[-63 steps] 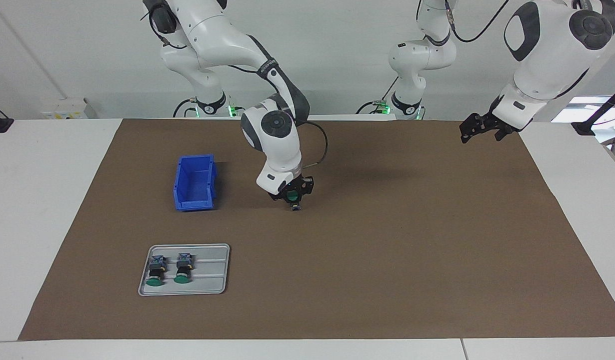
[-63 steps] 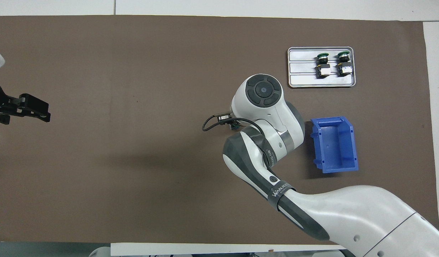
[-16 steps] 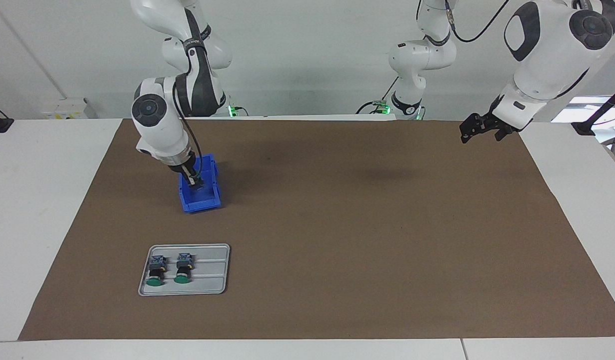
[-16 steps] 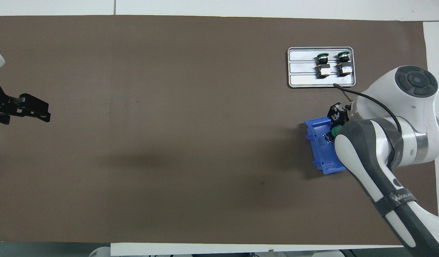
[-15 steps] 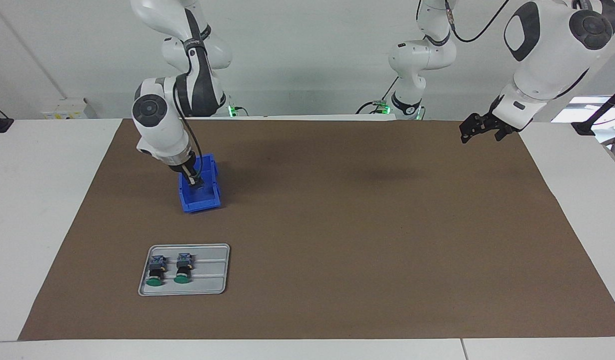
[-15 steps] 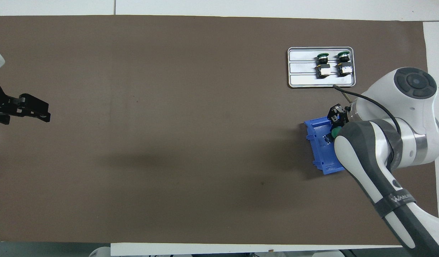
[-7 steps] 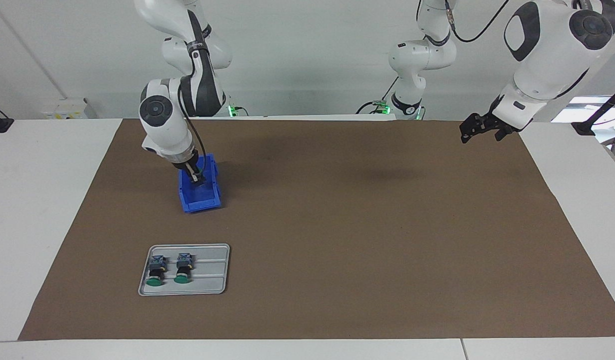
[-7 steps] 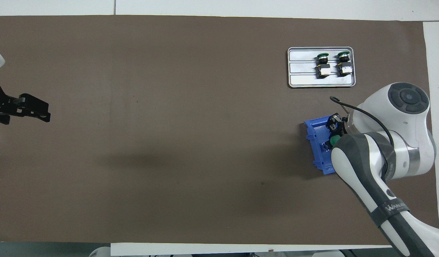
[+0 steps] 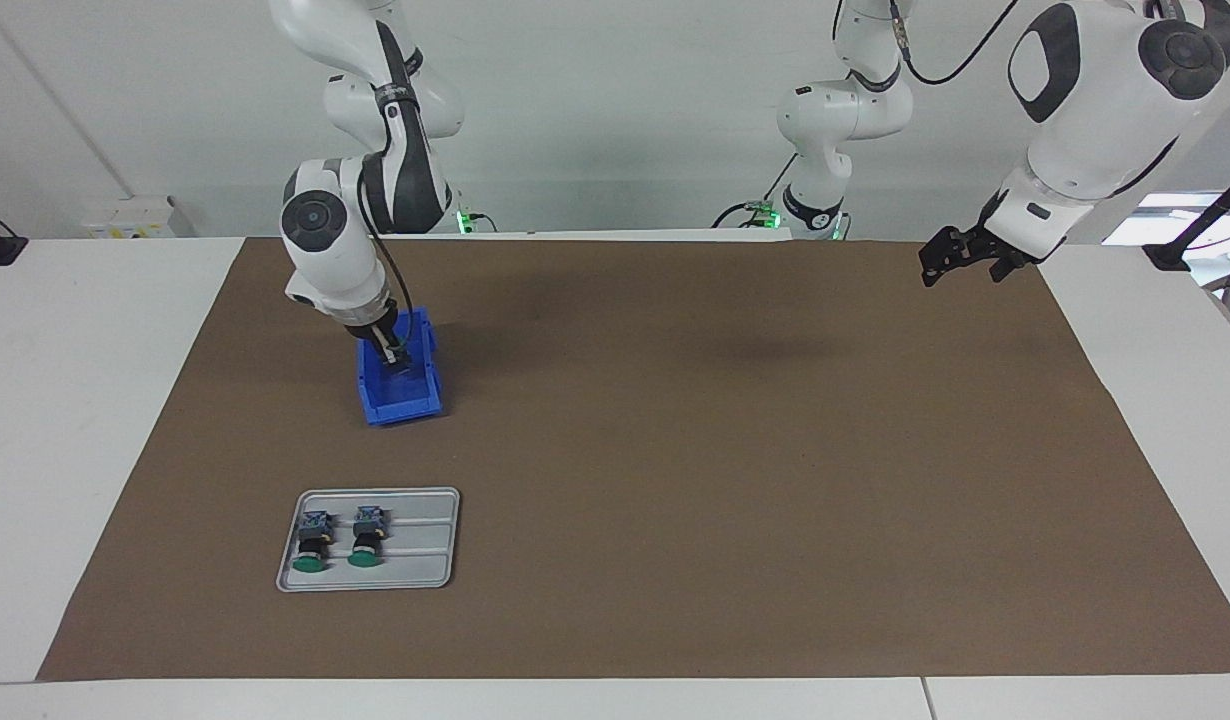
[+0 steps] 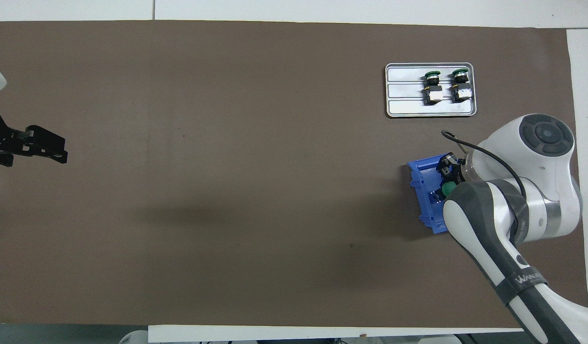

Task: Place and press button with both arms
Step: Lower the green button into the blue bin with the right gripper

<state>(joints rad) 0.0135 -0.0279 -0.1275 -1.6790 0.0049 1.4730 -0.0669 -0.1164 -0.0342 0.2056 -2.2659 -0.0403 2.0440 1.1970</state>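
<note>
Right arm bent steeply down at own end of desk, wrist tilted, right claw (image 9: 393, 357) low, fingertips closed. Left arm waits raised at its end, left claw (image 9: 960, 262) open, pointing inward.

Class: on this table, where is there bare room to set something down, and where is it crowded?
Free: the brown mat from the blue bin and metal tray toward the left arm's end. Crowded: the bin, where the right tool holds a button, and the tray's two buttons.
</note>
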